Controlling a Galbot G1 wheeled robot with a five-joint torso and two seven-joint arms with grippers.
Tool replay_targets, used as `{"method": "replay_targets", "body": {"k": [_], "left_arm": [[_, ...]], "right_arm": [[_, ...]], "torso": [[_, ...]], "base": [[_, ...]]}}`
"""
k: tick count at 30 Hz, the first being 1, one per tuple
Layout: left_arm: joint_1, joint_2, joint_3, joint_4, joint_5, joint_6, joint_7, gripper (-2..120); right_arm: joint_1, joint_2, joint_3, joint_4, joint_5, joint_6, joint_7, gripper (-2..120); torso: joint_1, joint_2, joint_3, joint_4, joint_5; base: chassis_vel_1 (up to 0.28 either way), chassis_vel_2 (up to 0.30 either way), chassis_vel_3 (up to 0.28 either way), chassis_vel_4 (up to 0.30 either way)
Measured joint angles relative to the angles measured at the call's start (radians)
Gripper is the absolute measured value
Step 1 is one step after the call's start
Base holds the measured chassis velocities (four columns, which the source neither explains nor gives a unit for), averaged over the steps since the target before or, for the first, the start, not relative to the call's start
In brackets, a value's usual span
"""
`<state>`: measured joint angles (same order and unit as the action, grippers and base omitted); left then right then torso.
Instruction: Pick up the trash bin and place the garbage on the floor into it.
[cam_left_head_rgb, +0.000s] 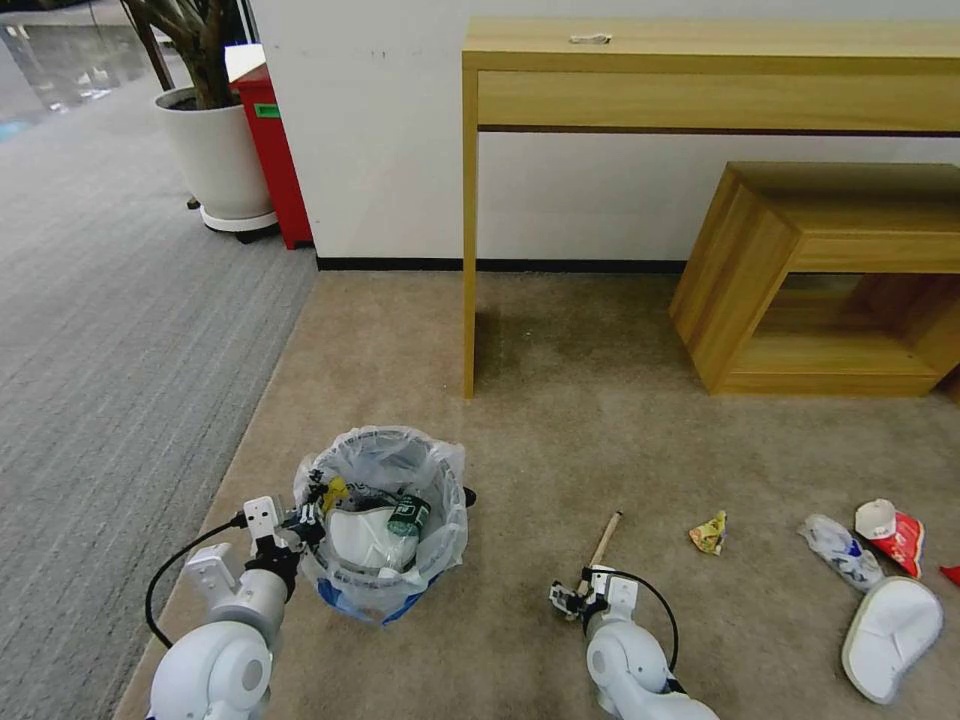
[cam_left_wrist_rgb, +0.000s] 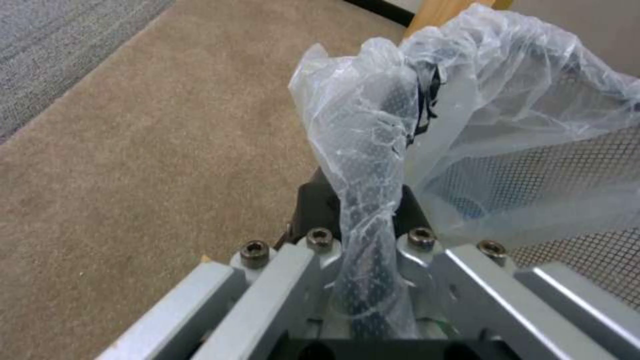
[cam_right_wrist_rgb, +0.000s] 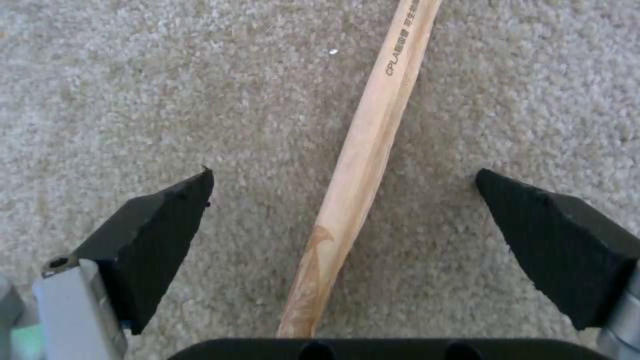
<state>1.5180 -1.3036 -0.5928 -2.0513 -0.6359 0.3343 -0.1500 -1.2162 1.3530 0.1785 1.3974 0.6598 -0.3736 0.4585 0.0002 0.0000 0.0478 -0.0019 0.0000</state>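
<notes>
The trash bin (cam_left_head_rgb: 385, 560), black mesh lined with a clear bag, stands on the beige carpet at my near left. Inside it lie a white slipper and a bottle. My left gripper (cam_left_head_rgb: 305, 522) is shut on the bin's rim; in the left wrist view the left gripper (cam_left_wrist_rgb: 363, 210) pinches the bag-wrapped rim (cam_left_wrist_rgb: 373, 150). My right gripper (cam_left_head_rgb: 578, 592) hangs open low over the near end of a wooden stick (cam_left_head_rgb: 605, 540). In the right wrist view the stick (cam_right_wrist_rgb: 363, 150) lies on the carpet between the black pads (cam_right_wrist_rgb: 160, 230). More garbage lies to the right: a yellow wrapper (cam_left_head_rgb: 708, 532), a plastic bottle (cam_left_head_rgb: 838, 550), a red-and-white cup (cam_left_head_rgb: 890, 528) and a white slipper (cam_left_head_rgb: 892, 625).
A tall wooden desk (cam_left_head_rgb: 700, 70) stands against the wall, its leg (cam_left_head_rgb: 468, 300) coming down behind the bin. A low wooden bench (cam_left_head_rgb: 830, 270) is at the back right. A potted plant (cam_left_head_rgb: 215, 150) and a red box (cam_left_head_rgb: 272, 150) stand at the back left, beside grey carpet (cam_left_head_rgb: 110, 330).
</notes>
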Motion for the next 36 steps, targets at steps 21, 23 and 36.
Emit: {"method": "replay_targets", "body": {"k": [21,23,36], "left_arm": [[-0.003,0.005,-0.004,0.001,-0.006,-0.003,0.0,3],[-0.004,0.005,-0.004,0.002,-0.007,-0.003,0.0,3],[-0.004,0.002,-0.002,0.002,-0.007,-0.006,0.0,3]], "right_arm": [[-0.006,0.008,-0.002,-0.01,-0.03,0.011,-0.01,99],[-0.01,0.008,-0.003,-0.007,-0.032,0.012,-0.011,99],[-0.037,0.01,-0.02,0.018,-0.056,0.013,-0.009,99]], "torso": [[0.0,0.0,0.0,0.0,-0.0001],[0.0,0.0,0.0,-0.0001,-0.0001],[0.0,0.0,0.0,0.0,0.0]], "base": [[0.0,0.0,0.0,0.0],[0.0,0.0,0.0,0.0],[0.0,0.0,0.0,0.0]]}}
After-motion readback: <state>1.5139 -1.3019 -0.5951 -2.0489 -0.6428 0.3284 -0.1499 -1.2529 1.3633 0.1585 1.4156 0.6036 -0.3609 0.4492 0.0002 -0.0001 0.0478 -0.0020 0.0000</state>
